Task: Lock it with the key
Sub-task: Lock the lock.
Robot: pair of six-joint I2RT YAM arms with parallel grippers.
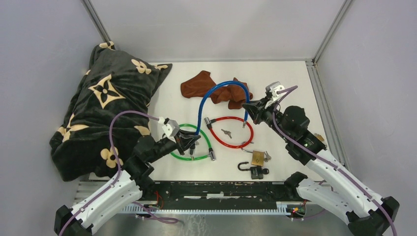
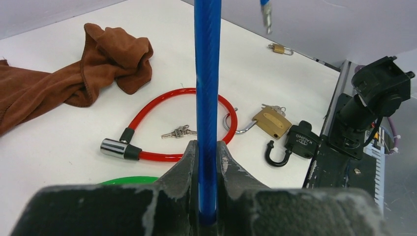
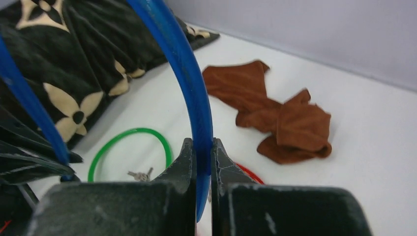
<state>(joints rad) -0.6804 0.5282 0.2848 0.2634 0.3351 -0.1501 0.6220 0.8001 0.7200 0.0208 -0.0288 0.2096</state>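
Observation:
A blue cable lock (image 1: 220,84) arches above the table, one end in each gripper. My left gripper (image 1: 194,140) is shut on the cable (image 2: 206,88), which runs straight up between its jaws. The cable's metal tip (image 2: 266,14) hangs free at the top of the left wrist view. My right gripper (image 1: 247,109) is shut on the other side of the cable (image 3: 196,98). A small bunch of keys (image 1: 226,132) lies on the table inside a red cable lock (image 1: 231,118), apart from both grippers.
A green cable lock (image 1: 206,140) lies under the left gripper. A brass padlock (image 1: 257,158) with keys and an open black padlock (image 1: 255,171) sit near the front edge. A brown cloth (image 1: 199,83) lies at the back, a black flowered blanket (image 1: 103,113) at left, a small brass padlock (image 2: 280,48) at the right edge.

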